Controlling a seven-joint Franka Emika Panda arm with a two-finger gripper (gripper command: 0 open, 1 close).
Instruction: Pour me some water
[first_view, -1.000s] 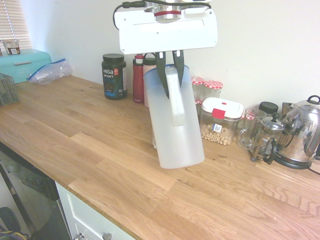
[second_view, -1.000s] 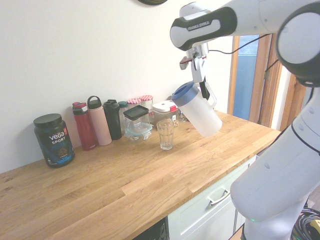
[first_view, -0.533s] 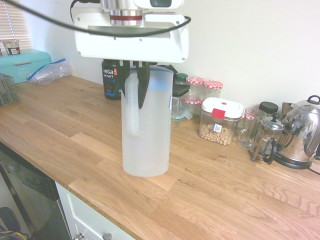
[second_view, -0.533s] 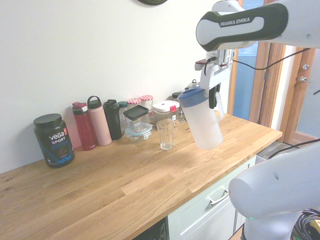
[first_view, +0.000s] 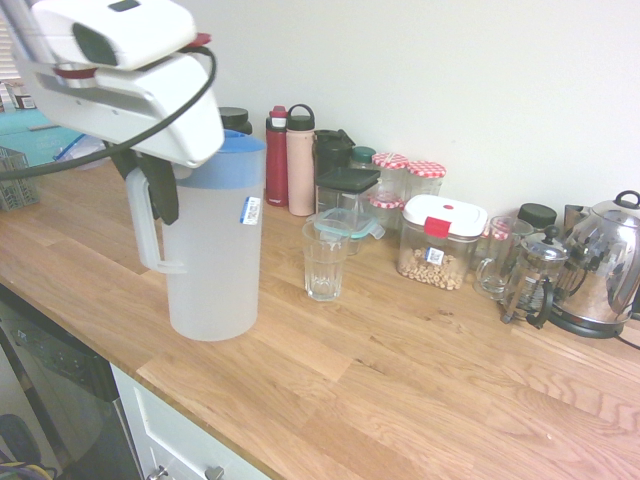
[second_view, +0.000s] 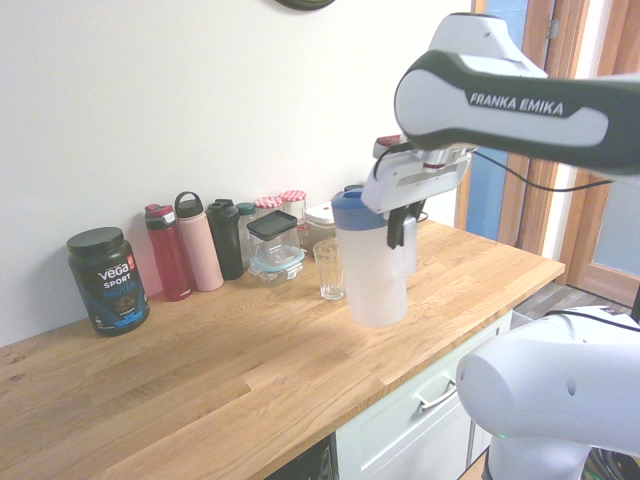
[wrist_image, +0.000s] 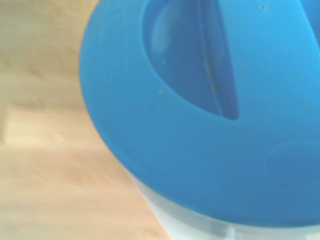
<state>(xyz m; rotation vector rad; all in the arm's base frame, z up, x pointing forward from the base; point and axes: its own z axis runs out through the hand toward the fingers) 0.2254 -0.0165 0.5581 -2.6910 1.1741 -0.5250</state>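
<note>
End effector (first_view: 152, 190): dark fingers pinched on the jug's side handle, coming down from the white wrist housing above the lid.
Jug (first_view: 213, 255): tall, frosted white, standing roughly upright; whether its base touches the counter or hangs just above it cannot be told. A small label sits high on its wall.
Lid (wrist_image: 200, 110): blue, fills most of the wrist view, with a sunken oval recess in its top.
Water: not discernible through the frosted wall.
Drinking glass (first_view: 325, 260): clear, upright on the counter, just beside the jug and apart from it, on the wall side.
Counter (first_view: 420, 380): pale wood planks, bare in front of the jug.
Back row: red bottle (first_view: 277, 158), pink bottle (first_view: 300, 160), red-checked jars, white-lidded container (first_view: 440, 240) against the wall.
Far end: French press (first_view: 535, 275) and steel kettle (first_view: 605, 265), well apart from the jug.
Protein tub (second_view: 107, 280): dark, at the other end of the row.
</note>
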